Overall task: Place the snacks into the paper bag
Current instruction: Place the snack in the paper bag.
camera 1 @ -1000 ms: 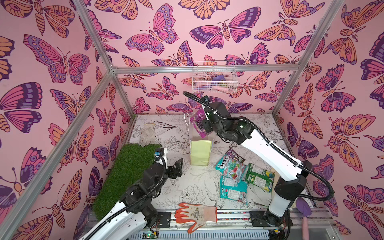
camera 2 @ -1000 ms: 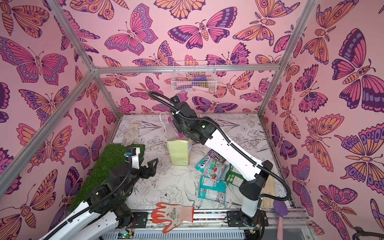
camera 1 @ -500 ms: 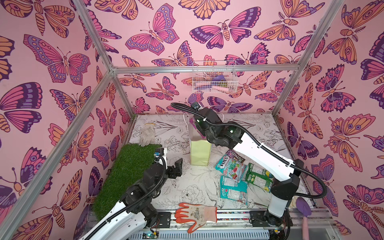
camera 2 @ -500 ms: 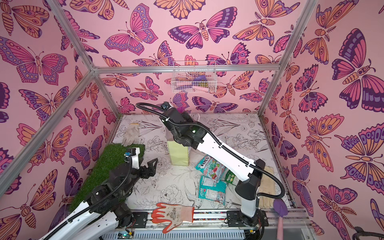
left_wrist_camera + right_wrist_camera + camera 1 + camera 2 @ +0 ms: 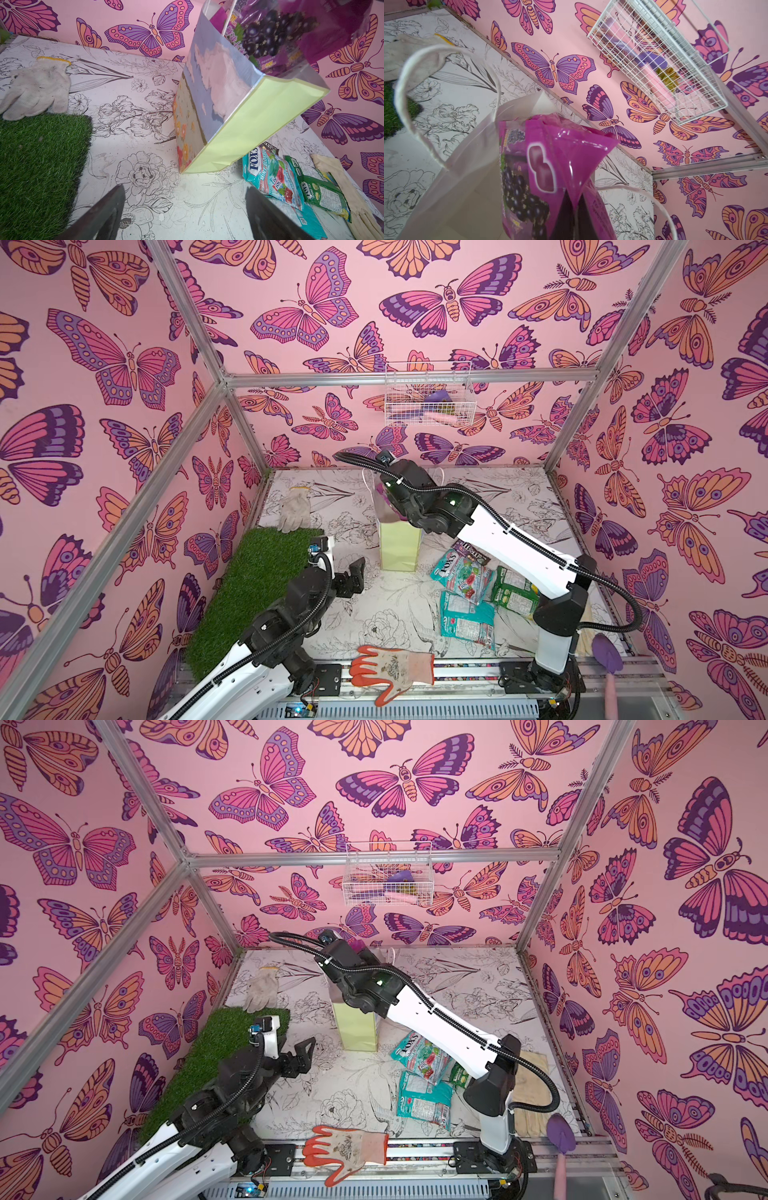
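The paper bag (image 5: pixel 398 545) (image 5: pixel 357 1027) stands upright mid-table, yellow-green front toward me. My right gripper (image 5: pixel 574 199) is shut on the top edge of the magenta grape bag (image 5: pixel 550 158) (image 5: pixel 266 35), which hangs in the paper bag's white mouth (image 5: pixel 467 166) between the cord handles. Right of the paper bag lie two teal candy bags (image 5: pixel 461 578) (image 5: pixel 467 620), a green-and-yellow bag (image 5: pixel 513 593) and the dark M&M's packet (image 5: pixel 469 549). My left gripper (image 5: pixel 353 572) (image 5: pixel 185 187) hovers open and empty over the table, left of the paper bag.
A grass mat (image 5: pixel 249 589) covers the left side, with a pale cloth glove (image 5: pixel 295 510) behind it. An orange-and-white glove (image 5: pixel 390 668) lies at the front edge. A wire basket (image 5: pixel 428 400) hangs on the back wall. A pale glove and a purple trowel (image 5: pixel 606 655) sit at the front right.
My right arm has moved slightly over the paper bag and lowered the grape bag a little into its mouth. The left arm has not moved.
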Robot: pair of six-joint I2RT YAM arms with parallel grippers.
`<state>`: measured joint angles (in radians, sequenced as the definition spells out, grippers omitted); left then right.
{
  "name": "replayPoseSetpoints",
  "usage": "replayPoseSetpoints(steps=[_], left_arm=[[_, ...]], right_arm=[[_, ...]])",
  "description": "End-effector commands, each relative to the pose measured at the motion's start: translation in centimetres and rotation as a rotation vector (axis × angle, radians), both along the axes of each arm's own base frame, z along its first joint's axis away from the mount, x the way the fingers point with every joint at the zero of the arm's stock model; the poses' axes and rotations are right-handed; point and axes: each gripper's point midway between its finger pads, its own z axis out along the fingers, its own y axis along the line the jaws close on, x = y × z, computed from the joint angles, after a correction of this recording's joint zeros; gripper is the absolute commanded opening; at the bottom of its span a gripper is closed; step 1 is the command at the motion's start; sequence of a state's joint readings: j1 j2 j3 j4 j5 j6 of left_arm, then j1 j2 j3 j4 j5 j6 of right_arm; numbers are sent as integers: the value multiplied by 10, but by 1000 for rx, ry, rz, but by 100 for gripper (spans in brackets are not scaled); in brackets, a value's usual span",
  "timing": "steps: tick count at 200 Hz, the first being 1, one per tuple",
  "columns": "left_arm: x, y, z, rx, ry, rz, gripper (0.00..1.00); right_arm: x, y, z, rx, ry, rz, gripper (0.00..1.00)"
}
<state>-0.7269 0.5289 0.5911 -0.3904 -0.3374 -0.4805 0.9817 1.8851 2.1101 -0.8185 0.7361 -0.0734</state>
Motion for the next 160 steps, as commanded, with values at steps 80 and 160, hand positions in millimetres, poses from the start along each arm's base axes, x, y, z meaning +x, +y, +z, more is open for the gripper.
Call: replayPoseSetpoints(steps=[80,160], left_arm=[[-3,5,-8,7,9,14,92],[-3,6,-8,9,7,18,92]], right_arm=[[7,-10,12,205,95,-10,0],[11,-2,-2,213,148,7,0]])
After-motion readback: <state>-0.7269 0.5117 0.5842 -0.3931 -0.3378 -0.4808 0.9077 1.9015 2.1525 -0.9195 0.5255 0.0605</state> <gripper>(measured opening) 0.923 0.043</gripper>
